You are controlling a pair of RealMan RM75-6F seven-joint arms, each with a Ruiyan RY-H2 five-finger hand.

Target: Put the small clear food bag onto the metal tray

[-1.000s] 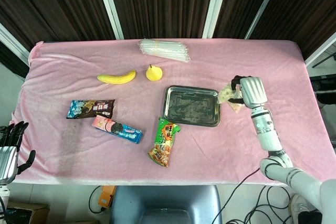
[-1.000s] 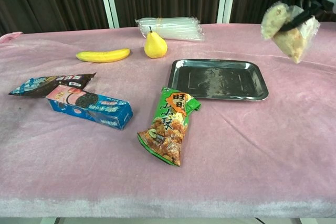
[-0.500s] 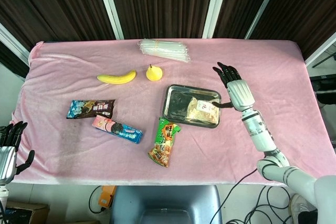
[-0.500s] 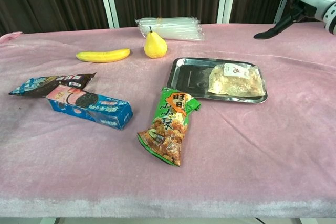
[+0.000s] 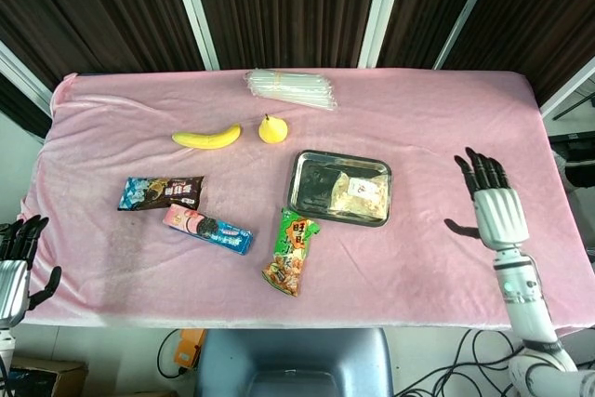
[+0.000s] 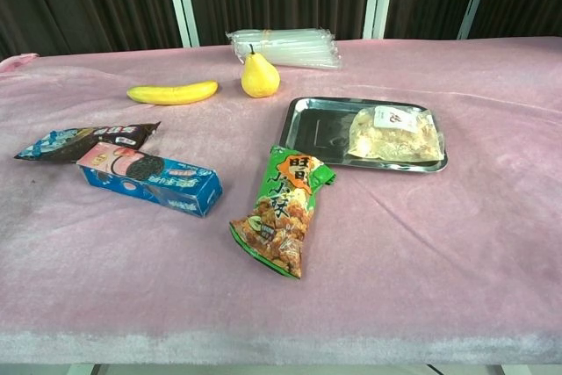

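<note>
Bright, even overhead light fills the room — shadows stay short and soft, the shiny rectangular metal tray [image 6: 318, 129] shows dull glare, both views sharp.

yellow banana [image 6: 172, 92], green snack bag [image 6: 283, 209], pink tablecloth [image 6: 457, 243]

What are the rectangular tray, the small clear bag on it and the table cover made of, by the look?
Rectangular tray: likely steel, dull-polished; grey sheen with smeary reflections and a raised rolled rim.
Small clear bag: thin transparent plastic film, glossy; pale contents and a white label show through.
Table cover: pink fabric with a soft nap, perhaps velvet or fleece; matte, with brushed light-and-dark streaks.
</note>
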